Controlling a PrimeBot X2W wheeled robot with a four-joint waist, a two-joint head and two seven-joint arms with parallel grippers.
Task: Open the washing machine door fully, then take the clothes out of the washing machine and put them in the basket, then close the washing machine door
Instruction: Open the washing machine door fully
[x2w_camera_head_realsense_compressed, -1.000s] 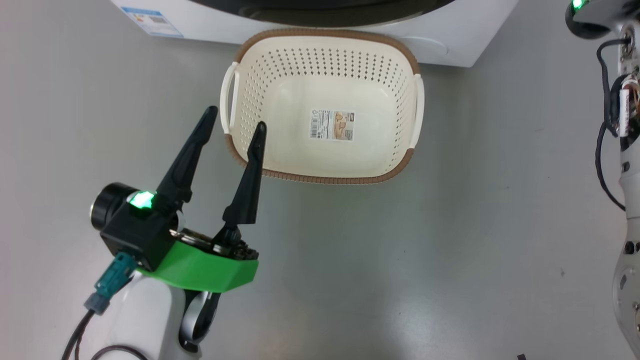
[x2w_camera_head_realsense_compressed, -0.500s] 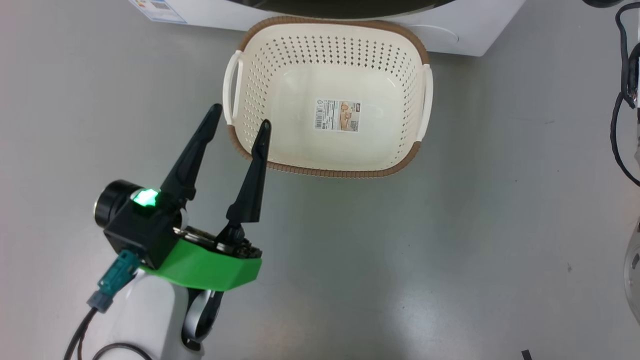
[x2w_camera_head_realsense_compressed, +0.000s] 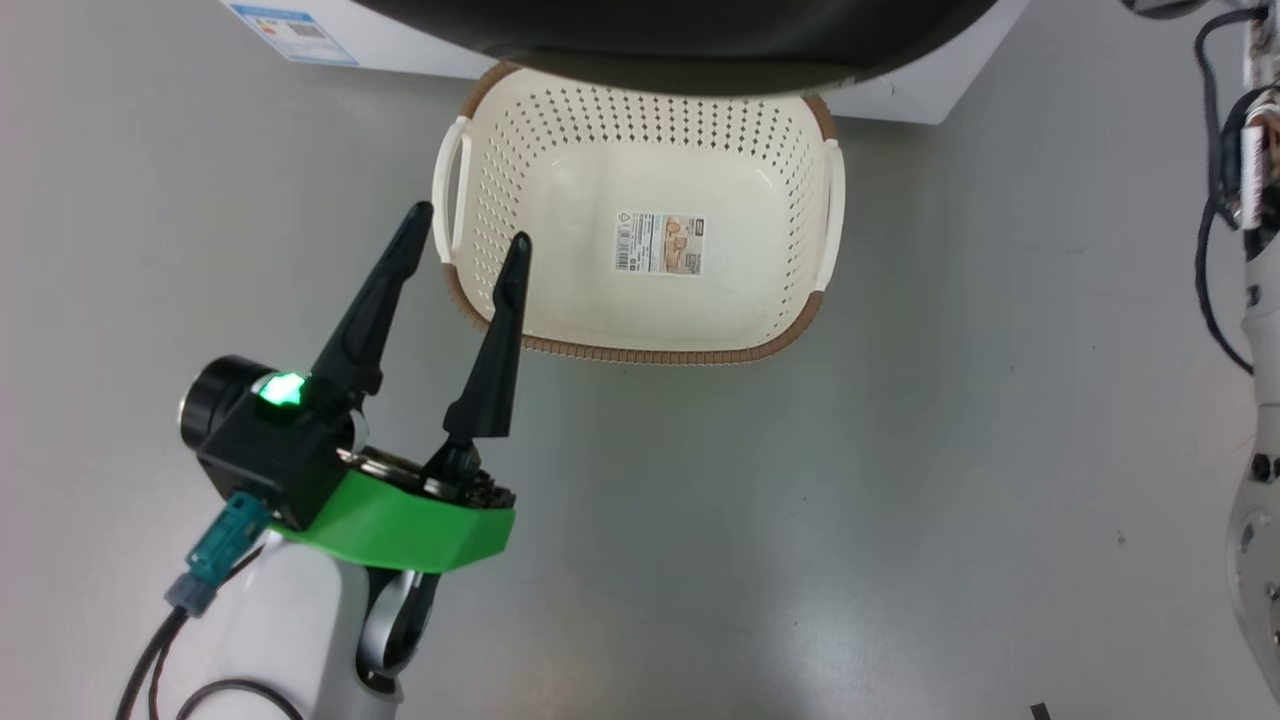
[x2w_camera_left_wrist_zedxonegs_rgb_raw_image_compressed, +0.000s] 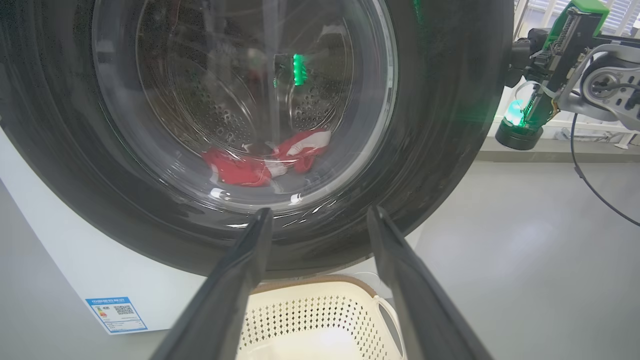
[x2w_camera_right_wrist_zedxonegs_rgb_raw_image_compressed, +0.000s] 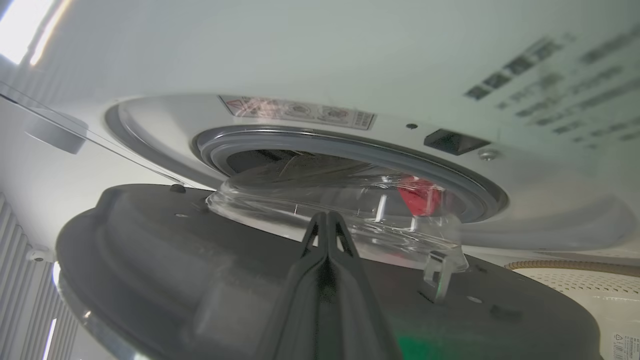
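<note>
A smooth grey floor (x2w_camera_head_realsense_compressed: 820, 520) gives back soft light and carries one small dark speck (x2w_camera_head_realsense_compressed: 1121, 539). A pale window ledge (x2w_camera_left_wrist_zedxonegs_rgb_raw_image_compressed: 575, 147) runs along the far wall.

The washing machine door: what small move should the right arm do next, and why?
Probably push the washing machine door wider with the shut right gripper, which points along its inner side. The door is only partly open, its glass bowl partly blocks the drum mouth, and the red clothes lie inside.
</note>
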